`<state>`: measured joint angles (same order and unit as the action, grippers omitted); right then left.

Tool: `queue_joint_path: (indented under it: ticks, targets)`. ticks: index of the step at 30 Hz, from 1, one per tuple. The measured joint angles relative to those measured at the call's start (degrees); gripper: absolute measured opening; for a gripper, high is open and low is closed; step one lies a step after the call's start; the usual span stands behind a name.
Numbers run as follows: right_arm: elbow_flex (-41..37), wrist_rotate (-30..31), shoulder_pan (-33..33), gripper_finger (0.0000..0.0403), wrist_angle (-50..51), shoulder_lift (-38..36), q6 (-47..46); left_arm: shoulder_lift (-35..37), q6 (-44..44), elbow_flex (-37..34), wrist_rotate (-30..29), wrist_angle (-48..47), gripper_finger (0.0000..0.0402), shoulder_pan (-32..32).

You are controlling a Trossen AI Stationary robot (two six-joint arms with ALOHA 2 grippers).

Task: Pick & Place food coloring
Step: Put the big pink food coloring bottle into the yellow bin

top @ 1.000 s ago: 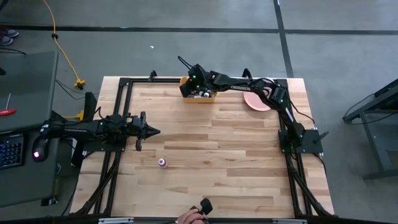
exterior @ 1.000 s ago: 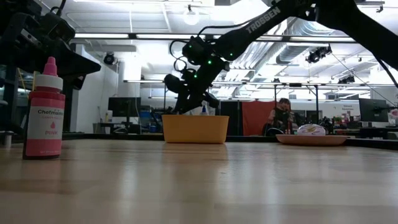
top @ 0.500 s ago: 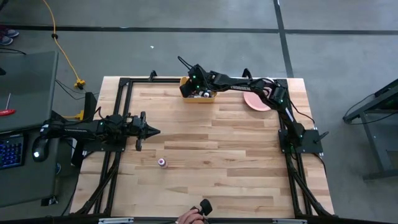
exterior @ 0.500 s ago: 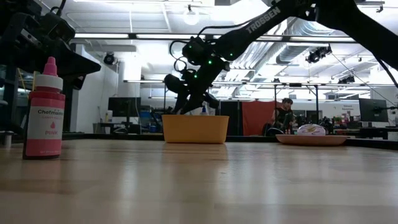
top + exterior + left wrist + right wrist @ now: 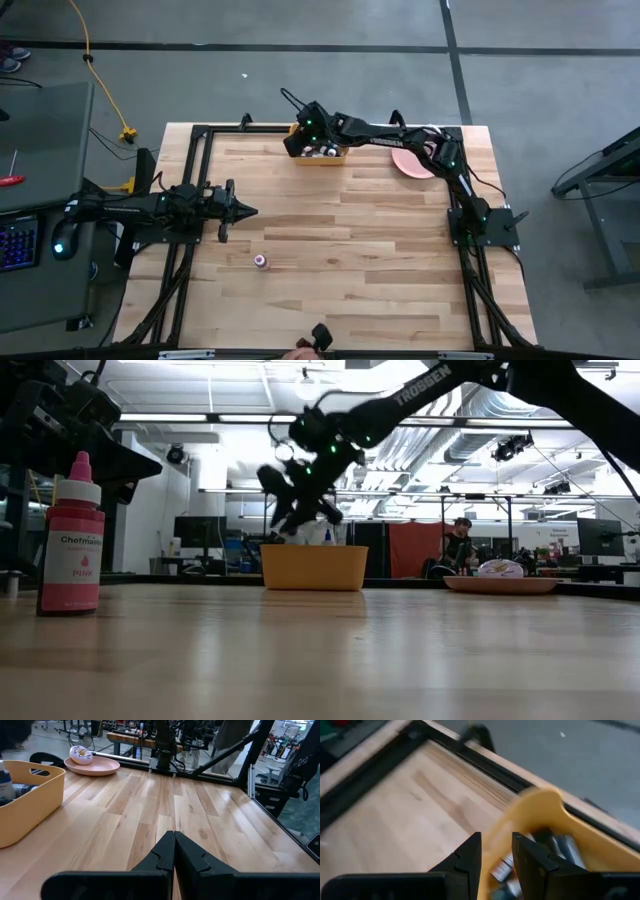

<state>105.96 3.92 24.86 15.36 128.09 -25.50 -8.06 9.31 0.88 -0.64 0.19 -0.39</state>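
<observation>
Pink bottle: nearest the low camera, a food coloring bottle (image 5: 71, 535) stands upright and alone on the wooden surface (image 5: 340, 240), pink body, pink pointed cap, label reading "PINK". From above it (image 5: 260, 261) sits toward the near-left part of the boards, well apart from everything else.

Left pincer: the left pincer (image 5: 248, 210) waits over the left side of the surface, pointing toward the middle. Its wrist view has the two dark fingers (image 5: 165, 852) pressed tip to tip, nothing between them.

Yellow bin: at the far edge, the yellow bin (image 5: 313, 567) rests on the boards. Several small bottles (image 5: 322, 152) lie inside it; one cap pokes above the rim in the low view (image 5: 328, 536).

Right pincer: the right pincer (image 5: 296, 128) hangs over the bin's left end, raised clear of the rim in the low view (image 5: 282, 510). Its wrist view shows the fingers (image 5: 468, 855) parted by a narrow gap, empty, looking down onto the bin wall (image 5: 540, 807) and the bottles within (image 5: 502, 866).

Pink plate: just right of the bin, a pink plate (image 5: 408, 164) under the right arm; the left wrist view shows a pale donut (image 5: 80, 753) on it.
</observation>
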Motion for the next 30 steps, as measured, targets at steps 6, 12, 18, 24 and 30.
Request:
queue_joint_path:
  ticks: [6,12,18,24,30]
  targets:
    - [9.8,-1.1,-2.7,0.0099,8.8,-0.2,6.7,0.0,0.0,0.0,0.0,0.0,0.0001,0.0]
    - [20.5,-1.5,-6.8,0.0099,23.4,-0.3,18.0,0.0,0.0,0.0,0.0,0.0,0.0001,0.0]
    - [27.1,-7.8,-12.0,0.0099,36.9,-0.3,24.9,0.0,0.0,0.0,0.0,0.0,0.0001,0.0]
    - [27.0,-13.1,-17.3,0.0099,42.3,-0.3,26.0,0.0,0.0,0.0,0.0,0.0,0.0001,0.0]
    - [21.5,-13.5,-22.9,0.0099,39.8,-0.5,27.0,0.0,0.0,0.0,0.0,0.0,0.0001,0.0]
